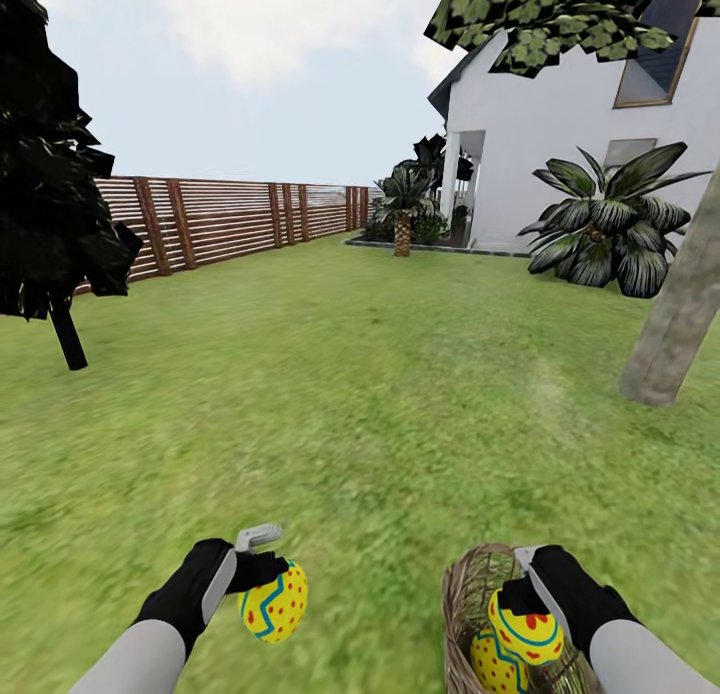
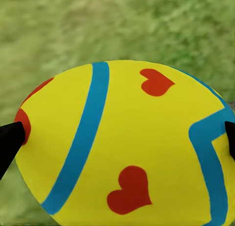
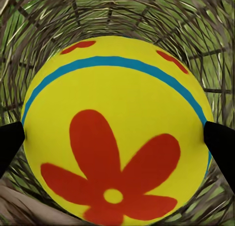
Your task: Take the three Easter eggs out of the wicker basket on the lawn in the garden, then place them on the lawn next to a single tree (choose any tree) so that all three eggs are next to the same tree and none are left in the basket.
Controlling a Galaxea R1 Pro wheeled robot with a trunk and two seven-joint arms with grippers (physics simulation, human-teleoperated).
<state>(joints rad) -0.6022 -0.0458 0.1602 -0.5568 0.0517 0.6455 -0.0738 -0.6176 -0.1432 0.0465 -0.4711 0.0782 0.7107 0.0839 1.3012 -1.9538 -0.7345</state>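
Note:
My left gripper (image 1: pixel 262 577) is shut on a yellow Easter egg (image 1: pixel 275 604) with blue zigzags and red dots, held just above the lawn (image 1: pixel 350 404). The left wrist view shows that egg (image 2: pixel 122 147) up close between two black fingertips (image 2: pixel 9 143). My right gripper (image 1: pixel 520 602) is shut on a second egg (image 1: pixel 527 631) inside the mouth of the wicker basket (image 1: pixel 465 594). In the right wrist view this egg (image 3: pixel 117 133) bears a red flower, with the basket wall (image 3: pixel 49 20) around it. A third egg (image 1: pixel 497 666) lies lower in the basket. The grey-brown tree trunk (image 1: pixel 680 314) leans at the right.
A thin-trunked tree with near-black foliage (image 1: pixel 55 214) stands at the left. The brown slat fence (image 1: pixel 230 219) runs along the back left. The white house (image 1: pixel 560 114) and spiky palm-like plants (image 1: pixel 610 224) are at the back right. Open grass lies ahead.

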